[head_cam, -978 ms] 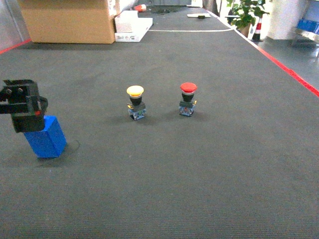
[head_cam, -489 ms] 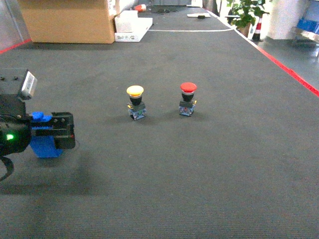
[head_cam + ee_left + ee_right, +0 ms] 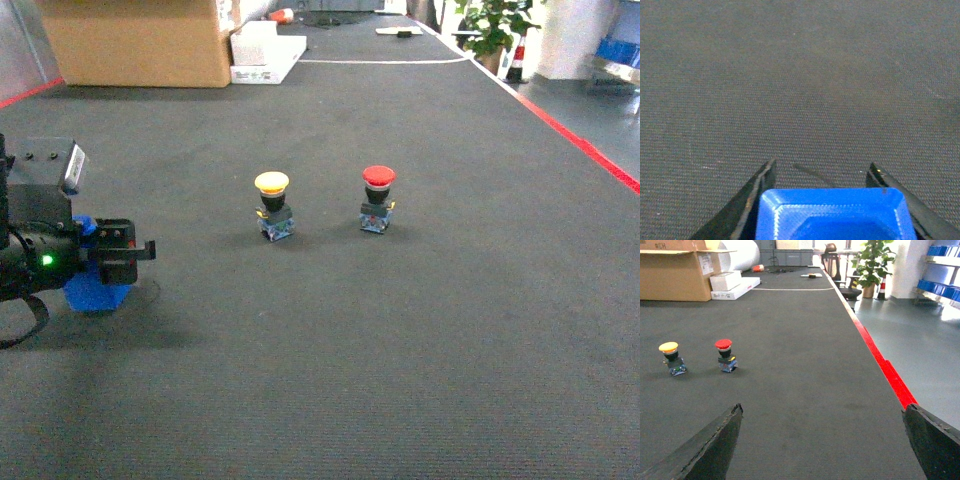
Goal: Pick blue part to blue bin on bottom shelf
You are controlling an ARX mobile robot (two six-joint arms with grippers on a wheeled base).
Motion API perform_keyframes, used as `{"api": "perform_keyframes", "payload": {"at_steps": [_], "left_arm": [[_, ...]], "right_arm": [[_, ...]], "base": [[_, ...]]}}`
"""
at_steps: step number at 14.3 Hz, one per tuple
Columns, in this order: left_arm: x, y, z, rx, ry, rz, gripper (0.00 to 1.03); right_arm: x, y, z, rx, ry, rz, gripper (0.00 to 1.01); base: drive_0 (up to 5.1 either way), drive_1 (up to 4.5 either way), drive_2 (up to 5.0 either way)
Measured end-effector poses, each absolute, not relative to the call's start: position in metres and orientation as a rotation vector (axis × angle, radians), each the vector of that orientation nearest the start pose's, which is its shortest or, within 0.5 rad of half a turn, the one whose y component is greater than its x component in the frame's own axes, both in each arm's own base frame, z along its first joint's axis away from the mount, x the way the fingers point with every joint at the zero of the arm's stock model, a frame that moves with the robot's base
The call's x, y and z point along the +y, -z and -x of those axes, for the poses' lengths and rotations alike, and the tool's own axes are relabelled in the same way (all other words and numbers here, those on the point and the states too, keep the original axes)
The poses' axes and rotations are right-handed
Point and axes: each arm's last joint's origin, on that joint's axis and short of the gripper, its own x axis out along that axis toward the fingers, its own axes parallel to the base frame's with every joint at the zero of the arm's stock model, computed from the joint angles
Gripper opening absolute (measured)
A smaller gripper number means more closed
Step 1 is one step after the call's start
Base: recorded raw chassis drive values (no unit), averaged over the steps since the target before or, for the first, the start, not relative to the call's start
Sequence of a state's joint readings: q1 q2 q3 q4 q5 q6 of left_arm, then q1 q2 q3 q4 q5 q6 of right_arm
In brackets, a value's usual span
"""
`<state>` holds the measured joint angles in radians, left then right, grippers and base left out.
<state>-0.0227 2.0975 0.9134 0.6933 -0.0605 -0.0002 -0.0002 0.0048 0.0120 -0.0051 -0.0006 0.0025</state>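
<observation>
The blue rectangular plastic part [image 3: 95, 290], at nine o'clock on the dark carpeted floor [image 3: 400, 330], is bracketed between the left end effector [image 3: 822, 172] fingers, presumably for lifting; a firm grip cannot be told. The right end effector [image 3: 822, 440] is spread wide, empty.

Two mushroom-head push buttons stand on the dark carpeted floor: one yellow push button [image 3: 272, 206] and one red push button [image 3: 377, 199]. One blue part [image 3: 95, 290] sits near the floor's left edge, with one end effector [image 3: 135, 251] at it. Toward the far edge there is one big cardboard box [image 3: 140, 40], one stack of white boxes [image 3: 266, 51], one potted plant [image 3: 490, 25] and one traffic cone [image 3: 517, 58]. One red floor line [image 3: 580, 145] runs along the right edge.
</observation>
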Motion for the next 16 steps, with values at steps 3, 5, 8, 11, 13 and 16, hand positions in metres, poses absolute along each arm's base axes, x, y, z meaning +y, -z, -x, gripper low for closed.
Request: {"api": "perform_keyframes", "payload": {"at_steps": [3,5,8,11,13,16], "left_arm": [[-0.007,-0.082,-0.385,0.499,-0.039,0.001,0.44],[-0.006,-0.088,-0.369,0.498,-0.036,0.012,0.44],[-0.013,-0.143,-0.31,0.323,-0.053,-0.014,0.43],[-0.015,-0.194,-0.233,0.245,-0.102,-0.006,0.43],[-0.02,-0.231,-0.183,0.137,-0.119,0.008,0.43],[-0.024,-0.255,-0.123,0.04,-0.141,0.007,0.43]], "right_arm": [[0.0,-0.167,-0.097,-0.002,0.0,-0.002,0.98],[0.0,-0.167,-0.097,-0.002,0.0,-0.002,0.98],[0.0,-0.167,-0.097,-0.002,0.0,-0.002,0.98],[0.0,-0.167,-0.097,-0.002,0.0,-0.002,0.98],[0.0,-0.167,-0.097,-0.002,0.0,-0.002,0.98],[0.0,-0.167,-0.097,-0.002,0.0,-0.002,0.98]], "base": [[0.0,0.0,0.0],[0.0,0.0,0.0],[0.0,0.0,0.0],[0.0,0.0,0.0],[0.0,0.0,0.0],[0.0,0.0,0.0]]}}
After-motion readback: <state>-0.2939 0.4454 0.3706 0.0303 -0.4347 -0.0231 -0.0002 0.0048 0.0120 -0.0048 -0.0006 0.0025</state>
